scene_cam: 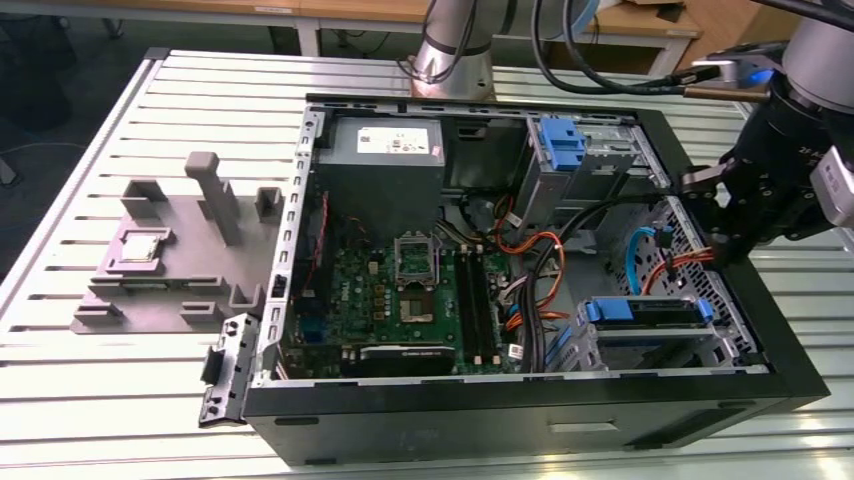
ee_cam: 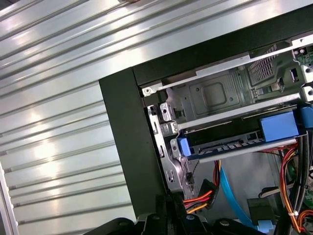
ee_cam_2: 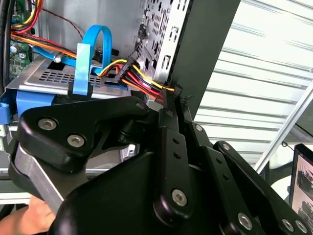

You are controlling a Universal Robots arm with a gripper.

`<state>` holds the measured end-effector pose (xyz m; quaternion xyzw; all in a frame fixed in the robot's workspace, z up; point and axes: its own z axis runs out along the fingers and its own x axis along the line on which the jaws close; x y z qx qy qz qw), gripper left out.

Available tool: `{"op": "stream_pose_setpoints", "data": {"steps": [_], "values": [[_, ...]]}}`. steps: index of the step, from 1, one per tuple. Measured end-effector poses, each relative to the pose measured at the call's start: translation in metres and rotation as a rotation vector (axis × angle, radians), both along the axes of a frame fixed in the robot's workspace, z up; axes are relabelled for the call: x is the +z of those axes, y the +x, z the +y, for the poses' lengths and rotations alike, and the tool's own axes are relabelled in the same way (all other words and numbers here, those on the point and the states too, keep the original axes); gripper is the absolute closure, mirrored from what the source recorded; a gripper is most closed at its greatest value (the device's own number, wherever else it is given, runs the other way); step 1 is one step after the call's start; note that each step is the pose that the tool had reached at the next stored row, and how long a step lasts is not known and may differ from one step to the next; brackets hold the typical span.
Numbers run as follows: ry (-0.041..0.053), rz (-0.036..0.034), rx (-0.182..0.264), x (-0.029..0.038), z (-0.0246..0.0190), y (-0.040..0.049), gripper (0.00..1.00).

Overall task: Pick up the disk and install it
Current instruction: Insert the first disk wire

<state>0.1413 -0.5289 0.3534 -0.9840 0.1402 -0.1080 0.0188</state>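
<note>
The exterior view looks down from above and a little off to one side onto the open black desktop computer case (scene_cam: 534, 400) lying on the ribbed white metal table (scene_cam: 120, 390), far enough back to take in the whole case and the arm's dark wrist at the exterior view's right. Both wrist views ride close in at that same side wall of the case. The second wrist view looks past the black linked gripper (ee_cam_2: 171, 105) (very near the lens) toward the bundle of red, yellow and black power wires (ee_cam_2: 139, 76). The first wrist view faces the blue-edged drive bay (ee_cam: 239, 139) from just outside the case wall. Both wrist views share those wires, the flat blue data cable (ee_cam_2: 90, 54) and the table slats.
</note>
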Motion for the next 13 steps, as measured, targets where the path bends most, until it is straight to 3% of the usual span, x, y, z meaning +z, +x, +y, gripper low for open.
{"op": "stream_pose_setpoints", "data": {"steps": [7, 13], "values": [[-0.0031, 0.0, -0.004, -0.0001, 0.0, -0.0056, 0.83], [-0.0068, 0.0002, -0.093, -0.0001, 0.0003, -0.0056, 0.83]]}}
